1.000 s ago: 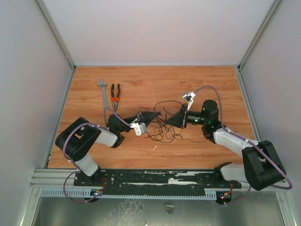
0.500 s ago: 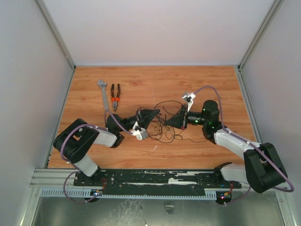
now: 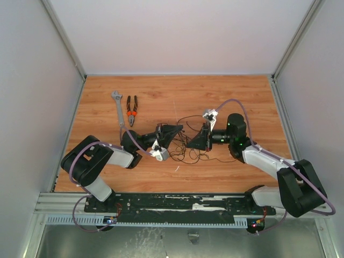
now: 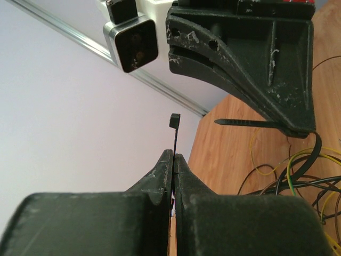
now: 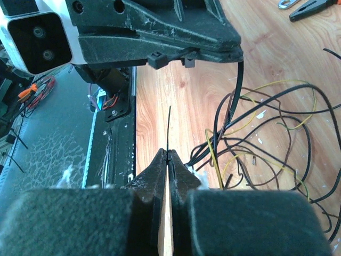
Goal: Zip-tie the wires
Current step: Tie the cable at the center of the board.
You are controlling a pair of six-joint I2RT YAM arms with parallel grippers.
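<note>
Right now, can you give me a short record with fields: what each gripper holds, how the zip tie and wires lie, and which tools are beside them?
left gripper: shut on the zip tie, just below its head
right gripper: shut on the zip tie's thin tail
zip tie: bent in an open loop between the grippers; tail not yet in the head
wires: loose tangle on the table, by the loop
other tools: pliers and wrench, far left

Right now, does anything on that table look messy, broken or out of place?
Nothing looks broken. The wires sprawl in a loose tangle mid-table. The zip tie is bent into a curve, one end pinched in the left claw, the other in the right claw, ends not joined. A wrench and pliers lie far left.
</note>
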